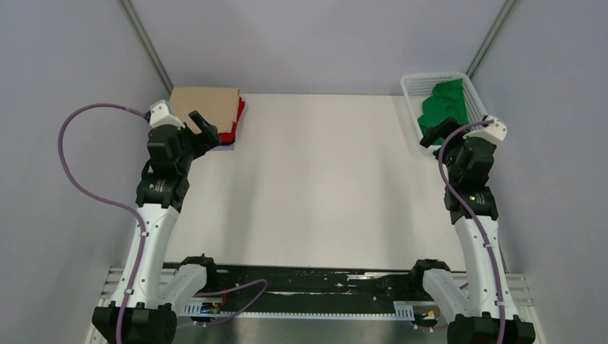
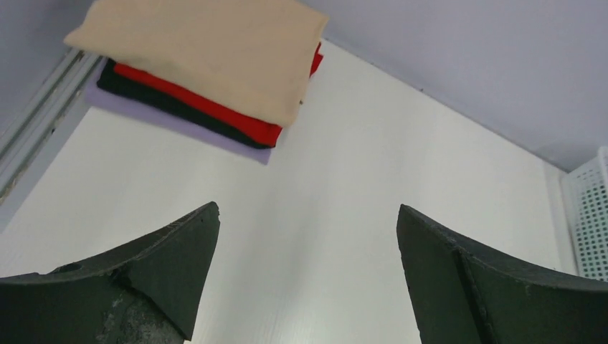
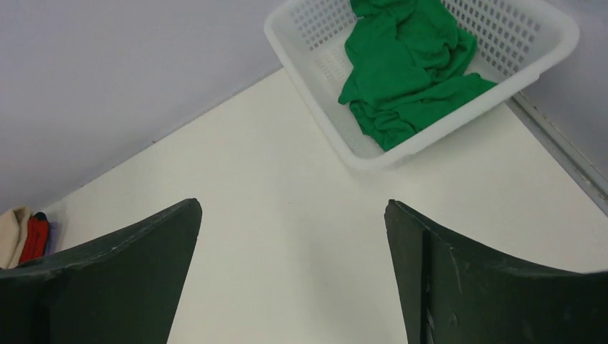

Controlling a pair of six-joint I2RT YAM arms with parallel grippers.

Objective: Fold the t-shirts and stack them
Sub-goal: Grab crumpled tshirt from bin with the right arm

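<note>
right wrist: the green t-shirt (image 3: 401, 64) is seen crumpled in the basket (image 3: 373, 159), far right; it is judged light and limp, best pinched at a raised fold. left gripper (image 2: 307, 215) and right gripper (image 3: 292, 215) are spread, empty.

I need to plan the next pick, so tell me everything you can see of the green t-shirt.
The green t-shirt is plain, bright green soft cloth, unfolded and crumpled into a loose, creased heap; sleeves and collar cannot be told apart. It lies inside the white mesh basket at the far right corner of the table, covering much of its floor. Only the basket touches it.
</note>
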